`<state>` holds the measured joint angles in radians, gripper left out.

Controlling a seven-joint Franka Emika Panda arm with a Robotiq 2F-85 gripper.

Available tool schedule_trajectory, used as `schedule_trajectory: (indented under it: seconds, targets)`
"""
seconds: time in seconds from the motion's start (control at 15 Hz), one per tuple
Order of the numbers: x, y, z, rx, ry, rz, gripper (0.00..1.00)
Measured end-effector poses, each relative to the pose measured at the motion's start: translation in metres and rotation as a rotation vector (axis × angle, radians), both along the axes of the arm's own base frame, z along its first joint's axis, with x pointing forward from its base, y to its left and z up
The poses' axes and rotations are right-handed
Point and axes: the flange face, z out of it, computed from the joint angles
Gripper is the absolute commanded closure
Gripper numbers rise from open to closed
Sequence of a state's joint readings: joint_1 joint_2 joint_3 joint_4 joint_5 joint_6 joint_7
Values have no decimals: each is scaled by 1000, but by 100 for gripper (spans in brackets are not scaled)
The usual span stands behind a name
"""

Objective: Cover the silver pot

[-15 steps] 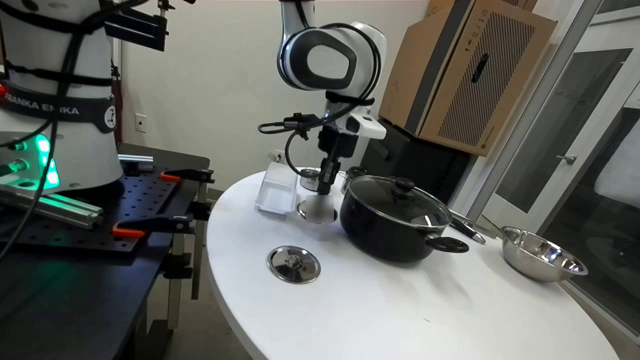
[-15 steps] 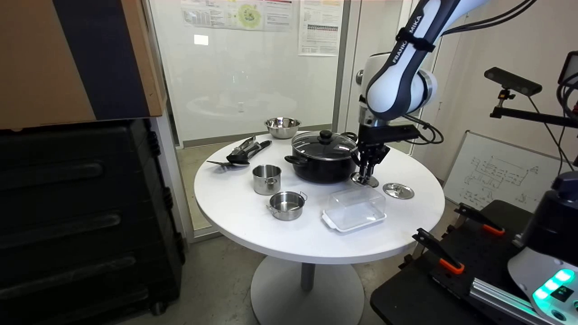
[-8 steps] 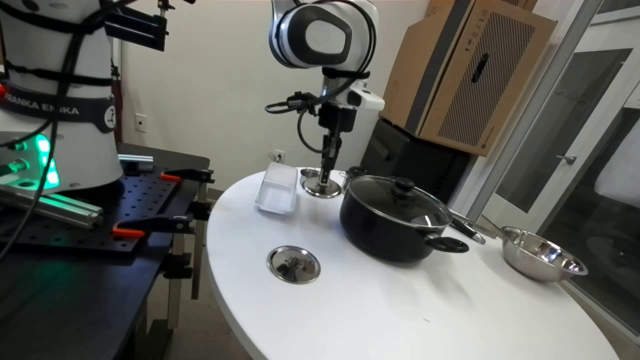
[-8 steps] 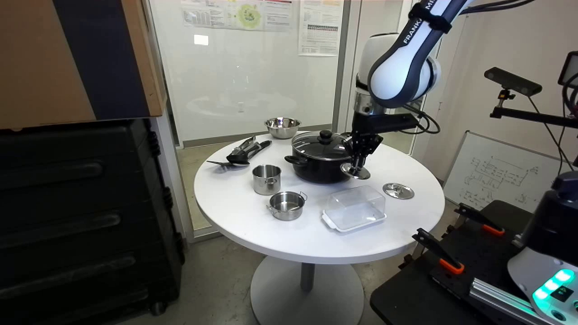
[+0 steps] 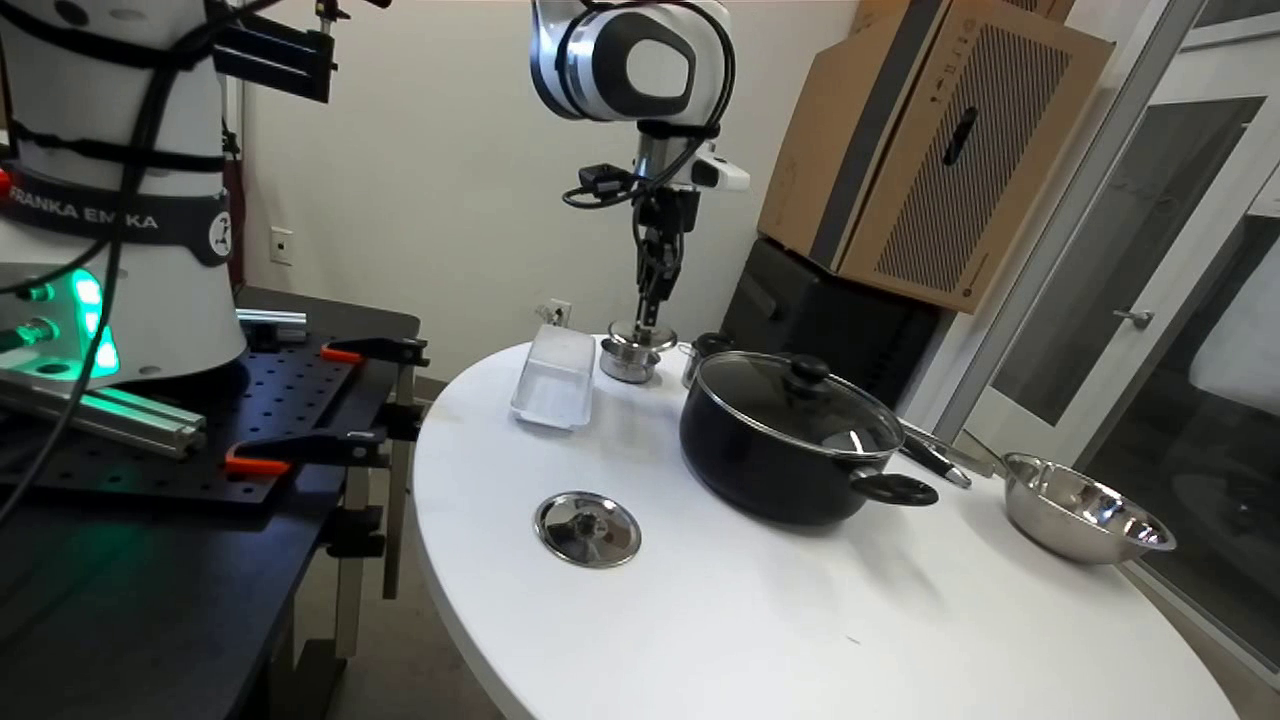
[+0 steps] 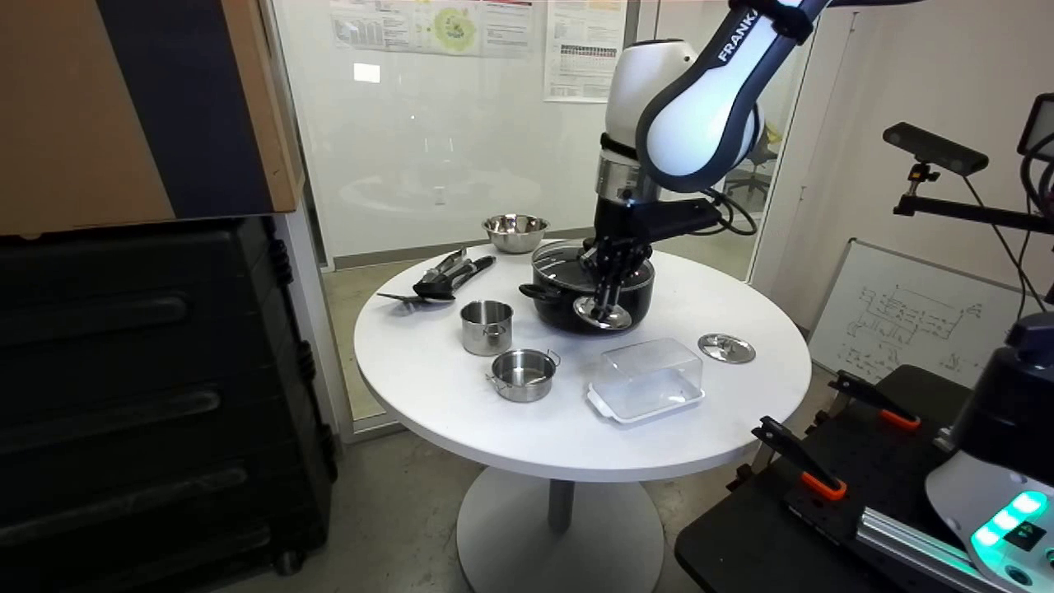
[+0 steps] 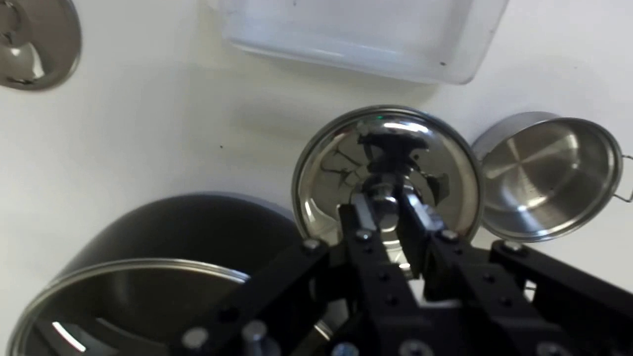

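Observation:
The silver pot (image 6: 523,383) is a low, round, shiny pot with thin wire handles. It stands uncovered on the white table and shows from above in the wrist view (image 7: 549,178). In an exterior view the silver pot (image 5: 625,365) is partly behind the held lid. My gripper (image 7: 388,205) is shut on the knob of a round silver lid (image 7: 331,163). The lid (image 6: 603,315) is held in the air, almost level, in front of the black pot. In the wrist view the lid's edge overlaps the near rim of the silver pot.
A black pot (image 5: 770,450) with a glass lid stands beside the held lid. A second silver lid (image 5: 588,530) lies on the table. A clear plastic container (image 6: 646,387), a taller silver pot (image 6: 486,329), utensils (image 6: 453,276) and a silver bowl (image 6: 515,235) also stand there.
My gripper has lifted the silver lid off the table beside the black pot and carried it towards the silver pot. The other things have not moved.

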<state>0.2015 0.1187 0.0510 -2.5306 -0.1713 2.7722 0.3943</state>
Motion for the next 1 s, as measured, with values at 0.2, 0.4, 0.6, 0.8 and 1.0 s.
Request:
schedule_trajectory:
  seconds: [0.2, 0.4, 0.6, 0.8, 1.0]
  targets:
    - [8, 37, 2, -20, -3, 75, 95]
    - [16, 70, -8, -49, 13, 130, 95]
    - [23, 96, -26, -69, 31, 171, 95]
    - [30, 116, -45, -80, 49, 199, 95]
    - [35, 131, -59, -88, 58, 220, 95]
